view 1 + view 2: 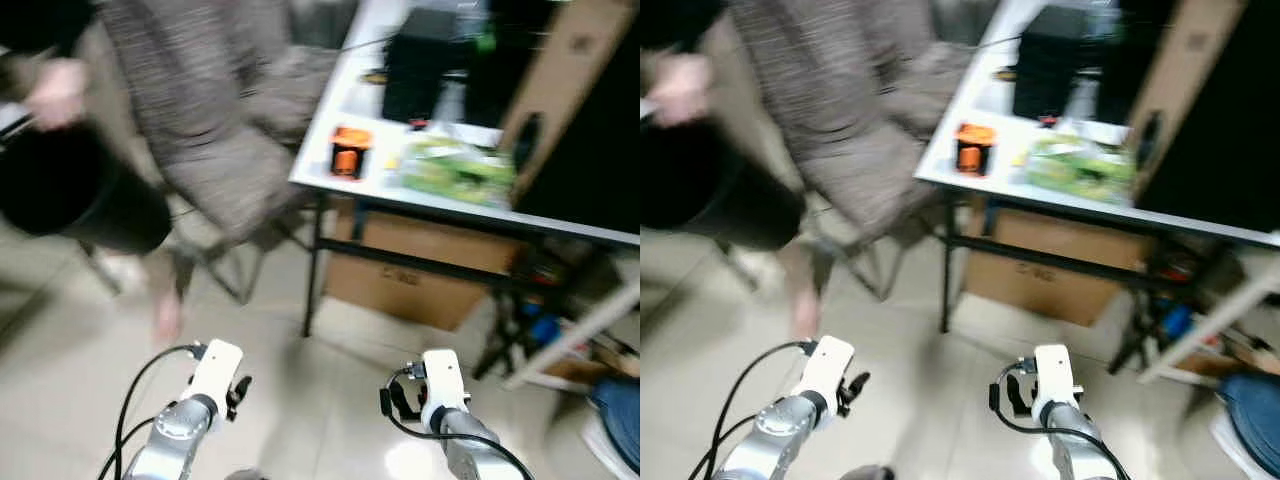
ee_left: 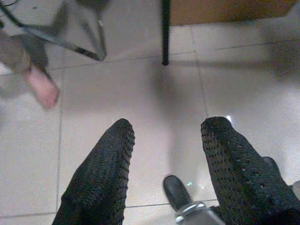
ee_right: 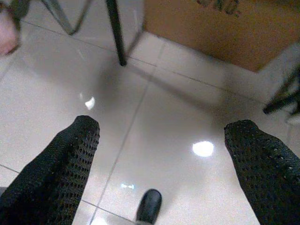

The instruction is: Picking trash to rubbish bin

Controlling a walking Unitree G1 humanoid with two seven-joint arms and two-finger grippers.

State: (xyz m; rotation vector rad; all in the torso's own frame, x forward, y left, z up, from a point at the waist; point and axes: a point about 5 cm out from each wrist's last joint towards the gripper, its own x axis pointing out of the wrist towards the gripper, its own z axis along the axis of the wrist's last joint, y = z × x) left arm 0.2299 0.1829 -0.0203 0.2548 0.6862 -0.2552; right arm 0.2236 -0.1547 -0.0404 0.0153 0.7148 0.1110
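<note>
brown cardboard box (image 1: 420, 270), print blurred, unreadable.

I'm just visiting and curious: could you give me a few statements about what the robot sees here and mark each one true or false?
1. A person's hand holds a black bin. True.
2. The left gripper grips a piece of trash. False: its fingers are open and hold nothing, over the tiled floor.
3. An orange container stands on the white table. True.
4. The right gripper is shut. False: its fingers are spread wide.
5. A cardboard box sits on top of the table. False: it sits underneath.
</note>
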